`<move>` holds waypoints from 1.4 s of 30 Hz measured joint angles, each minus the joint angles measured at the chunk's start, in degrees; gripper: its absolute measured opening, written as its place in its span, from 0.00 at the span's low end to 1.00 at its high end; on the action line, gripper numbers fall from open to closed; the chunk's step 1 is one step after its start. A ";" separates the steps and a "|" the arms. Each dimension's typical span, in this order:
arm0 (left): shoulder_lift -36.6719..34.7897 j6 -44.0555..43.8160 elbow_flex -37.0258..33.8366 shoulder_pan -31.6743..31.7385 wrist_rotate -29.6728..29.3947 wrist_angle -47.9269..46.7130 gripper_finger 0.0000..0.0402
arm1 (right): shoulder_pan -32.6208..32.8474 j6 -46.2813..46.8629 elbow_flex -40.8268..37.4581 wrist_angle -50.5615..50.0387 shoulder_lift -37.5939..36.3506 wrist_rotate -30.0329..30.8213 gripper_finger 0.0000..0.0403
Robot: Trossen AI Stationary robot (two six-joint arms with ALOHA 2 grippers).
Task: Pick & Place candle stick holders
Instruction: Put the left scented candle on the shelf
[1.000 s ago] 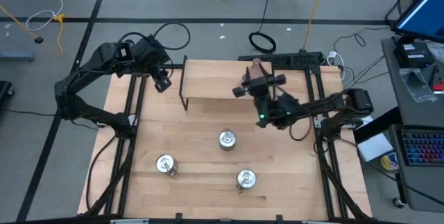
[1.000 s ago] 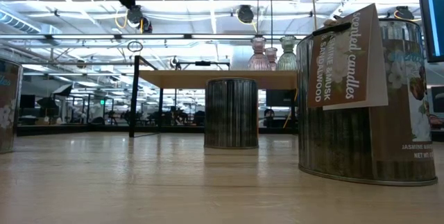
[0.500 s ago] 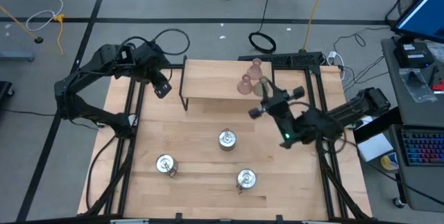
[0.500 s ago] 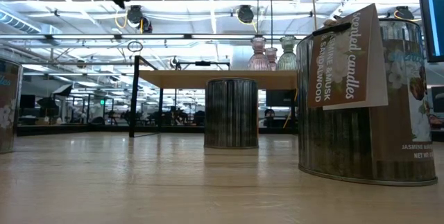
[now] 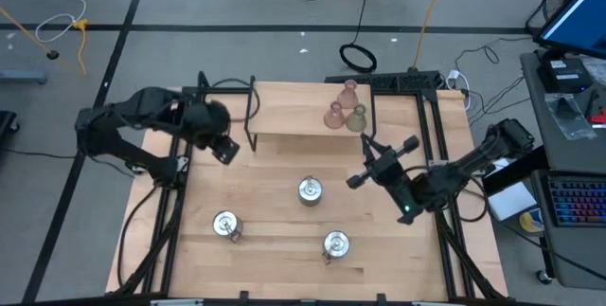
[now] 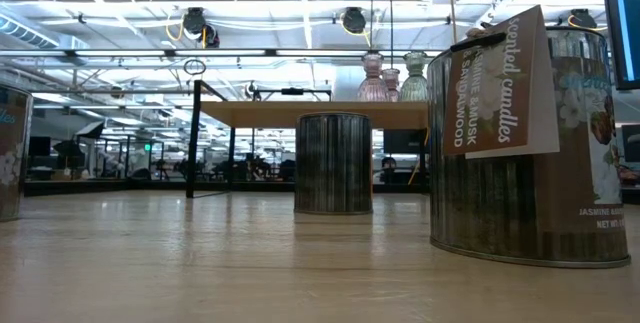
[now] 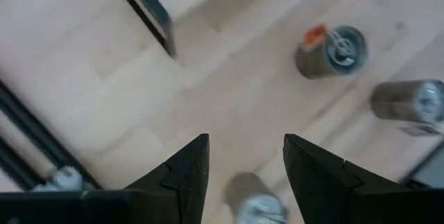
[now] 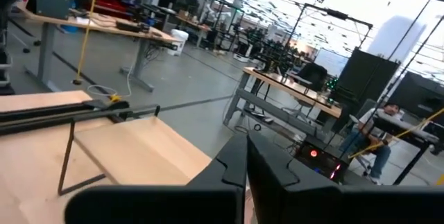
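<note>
Three tinted glass candle stick holders stand upright on the raised wooden shelf at the table's far side; the low view shows them too. Three silver round holders stand on the table. My left gripper hangs open above the table's left part, pointing steeply down, with nothing between its fingers. My right gripper is shut and holds nothing; it hovers level, to the right of the shelf and nearer than it.
The shelf stands on thin black wire legs. Black frame rails run along the table's left and right edges. One silver holder carries a paper label. A desk with a keyboard stands to the right.
My right gripper has drawn back from the glass holders on the shelf toward the table's right and near side, rising a little. My left gripper has swung from the far left corner toward the near side over the table and has rolled about its axis. The holders have stayed put.
</note>
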 joint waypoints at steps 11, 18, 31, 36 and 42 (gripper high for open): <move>3.13 -22.33 -2.00 -16.69 -3.01 -0.03 0.46 | 0.51 12.95 -8.36 4.47 -1.23 1.36 0.00; 3.68 -35.13 -11.74 -22.81 4.96 0.08 0.46 | 2.72 17.19 -13.20 4.49 -5.13 1.34 0.00; 3.66 -50.06 -20.46 -30.85 7.23 6.32 0.46 | 4.38 16.46 -15.69 3.80 -9.68 1.33 0.00; 3.66 -54.17 -24.71 -32.53 7.25 10.50 0.46 | 4.36 15.40 -15.69 3.79 -9.68 1.33 0.00; 3.66 -54.87 -28.42 -33.77 7.43 16.79 0.47 | 4.36 13.84 -15.69 3.81 -9.68 1.33 0.00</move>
